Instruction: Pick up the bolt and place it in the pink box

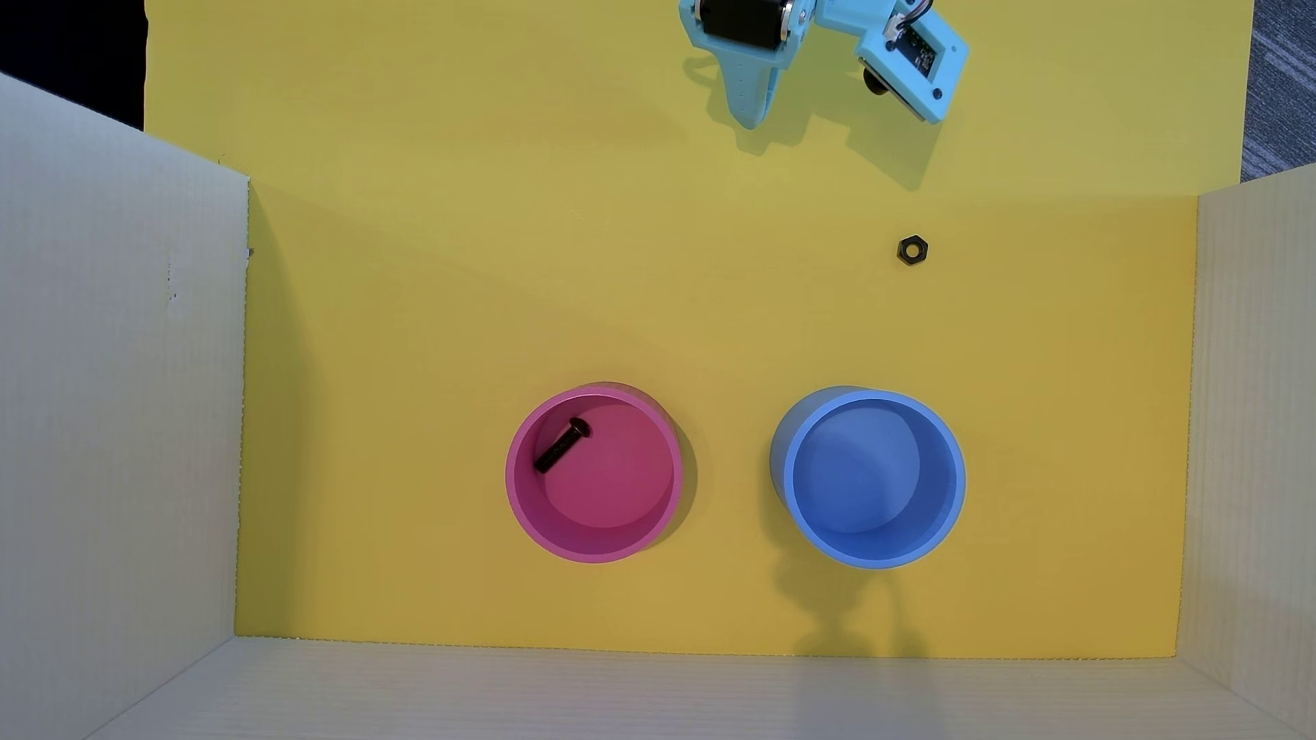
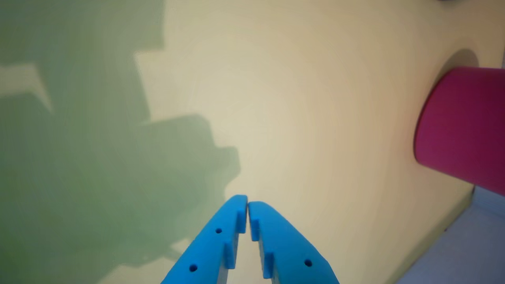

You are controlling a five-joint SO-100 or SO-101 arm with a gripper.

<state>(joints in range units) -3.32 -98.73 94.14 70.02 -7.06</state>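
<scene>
The black bolt [image 1: 562,445] lies inside the pink box [image 1: 518,498], near its upper left wall, in the overhead view. The pink box also shows at the right edge of the wrist view [image 2: 465,126]; the bolt is hidden there. My light blue gripper [image 1: 751,121] is at the top of the overhead view, far from both cups. In the wrist view the gripper [image 2: 247,205] has its two fingertips touching, with nothing between them, above bare yellow surface.
A blue round cup [image 1: 954,484] stands to the right of the pink one. A small black hexagonal nut [image 1: 912,250] lies on the yellow mat [image 1: 427,320] right of centre. White cardboard walls [image 1: 121,427] border the left, right and lower sides.
</scene>
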